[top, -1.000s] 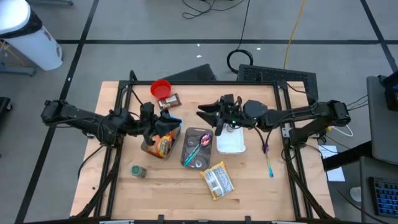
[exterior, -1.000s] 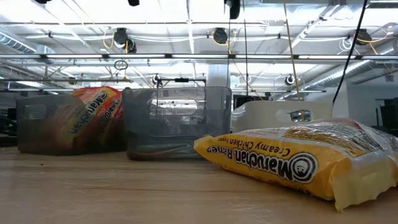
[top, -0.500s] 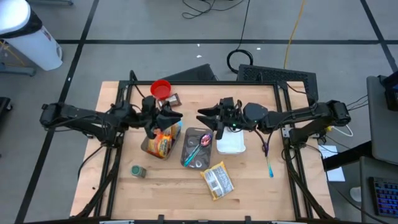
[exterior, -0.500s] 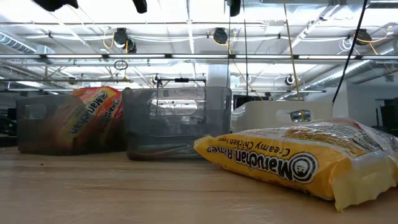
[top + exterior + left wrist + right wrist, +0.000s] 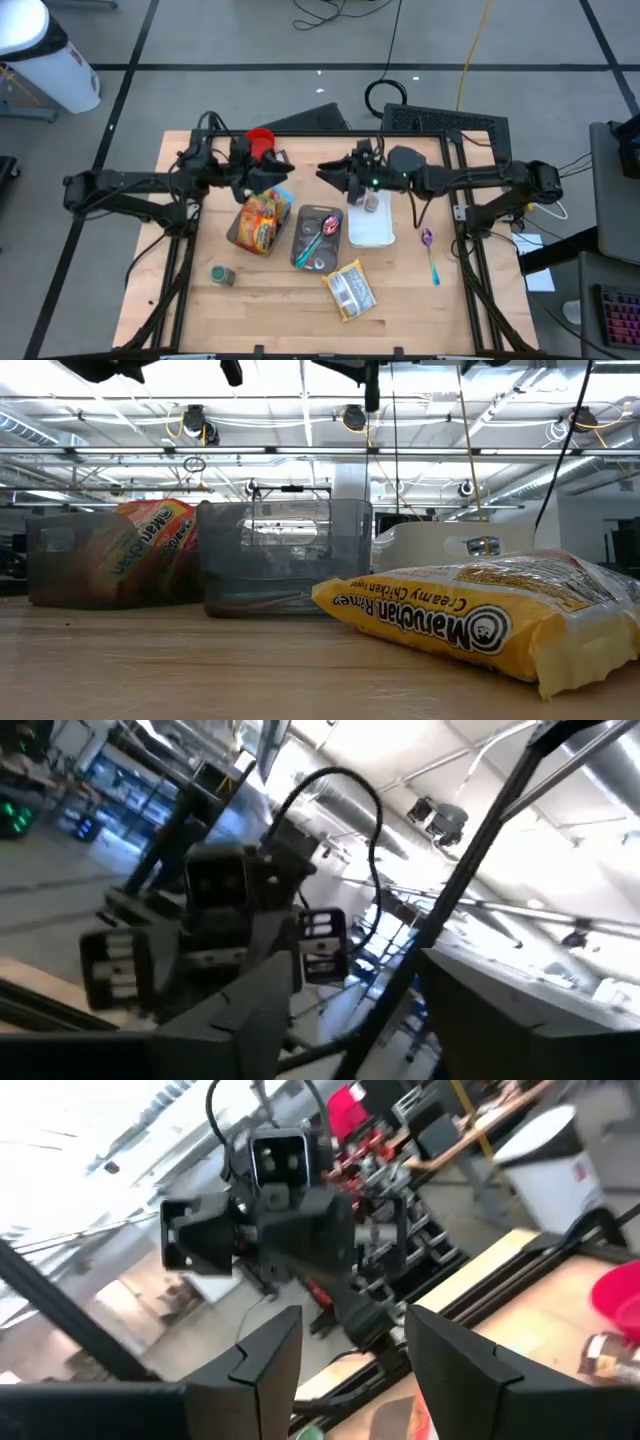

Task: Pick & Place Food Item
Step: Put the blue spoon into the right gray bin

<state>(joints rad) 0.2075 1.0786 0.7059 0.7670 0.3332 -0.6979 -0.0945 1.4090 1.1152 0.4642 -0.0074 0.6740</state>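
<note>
Left pincer [image 5: 283,171] hangs above the bench [image 5: 190,290] near its far edge, fingers parted and grasping nothing, as its own wrist view confirms with a clear gap between the two dark fingers. It sits just past the far end of the dark bin [image 5: 256,222] toward the far edge, raised off it and not touching.

Right pincer [image 5: 327,173] faces the left one across a small gap, also above the far half of the bench, fingers spread and empty in its wrist view. A small jar [image 5: 371,202] stands just below that arm, at the far end of the white container [image 5: 371,230].

Orange ramen packet [image 5: 258,221] lies inside the dark bin, left of centre; the low view shows it leaning against the bin wall. Beside it to the right is a clear bin [image 5: 316,238] holding cutlery. A yellow ramen packet [image 5: 350,290] lies flat on the bench toward the near edge, apart from both bins. A red cup [image 5: 260,142] stands near the far edge, a small tin [image 5: 221,274] near the left side, and a purple spoon [image 5: 429,252] lies toward the right edge.
</note>
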